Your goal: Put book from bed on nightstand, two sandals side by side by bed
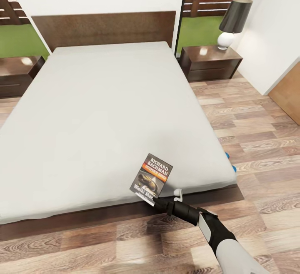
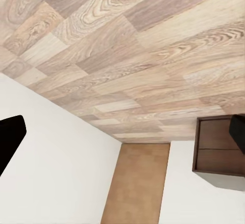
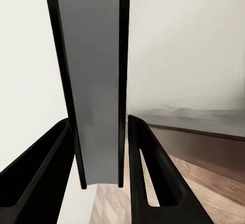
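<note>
The book (image 1: 151, 178), dark with an orange band and white "Richard Bachman" lettering, is held upright just above the near edge of the bed (image 1: 104, 107), a little right of its middle. My right gripper (image 1: 155, 201) is shut on its lower edge. In the right wrist view the book (image 3: 92, 81) stands edge-on between the two black fingers (image 3: 148, 173). Two small blue bits of the sandals (image 1: 227, 155) peek out on the floor at the bed's right side, mostly hidden by the mattress. A dark nightstand (image 1: 210, 61) stands right of the headboard, another nightstand (image 1: 18, 74) left. My left gripper (image 2: 125, 132) is open over the floor.
A lamp (image 1: 233, 22) with a dark shade and white base stands on the right nightstand. A brown door (image 1: 287, 95) is in the white wall at the right. In the left wrist view, a dark cabinet (image 2: 217, 150) and a brown door (image 2: 138, 183) show.
</note>
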Tool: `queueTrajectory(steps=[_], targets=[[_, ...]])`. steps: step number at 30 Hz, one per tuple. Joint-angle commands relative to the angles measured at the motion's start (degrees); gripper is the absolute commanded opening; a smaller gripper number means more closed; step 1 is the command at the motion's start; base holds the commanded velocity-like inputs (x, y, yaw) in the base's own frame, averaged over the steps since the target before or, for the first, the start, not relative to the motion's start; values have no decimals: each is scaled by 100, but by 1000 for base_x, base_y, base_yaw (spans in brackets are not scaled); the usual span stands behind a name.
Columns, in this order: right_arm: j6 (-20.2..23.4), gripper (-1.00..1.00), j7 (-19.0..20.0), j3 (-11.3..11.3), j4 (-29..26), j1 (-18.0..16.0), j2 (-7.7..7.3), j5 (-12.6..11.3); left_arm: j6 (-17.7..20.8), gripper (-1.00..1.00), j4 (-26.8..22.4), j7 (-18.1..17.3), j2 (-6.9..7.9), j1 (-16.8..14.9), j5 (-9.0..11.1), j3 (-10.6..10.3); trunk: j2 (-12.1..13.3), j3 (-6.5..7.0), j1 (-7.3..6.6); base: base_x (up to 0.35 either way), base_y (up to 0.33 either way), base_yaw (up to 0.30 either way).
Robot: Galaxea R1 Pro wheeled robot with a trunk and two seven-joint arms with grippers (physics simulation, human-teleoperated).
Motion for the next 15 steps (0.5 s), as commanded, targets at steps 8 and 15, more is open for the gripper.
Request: queueTrajectory(steps=[8, 15], targets=[[86, -100, 82, -33, -100, -2, 59, 5, -12, 100, 6, 25, 0, -1, -21, -22, 321, 142, -176, 0, 0, 0], [77, -100, 110, -63, -130, -2, 82, -34, -10, 100, 6, 27, 0, -1, -21, -22, 601, 268, -330, 0, 0, 0]])
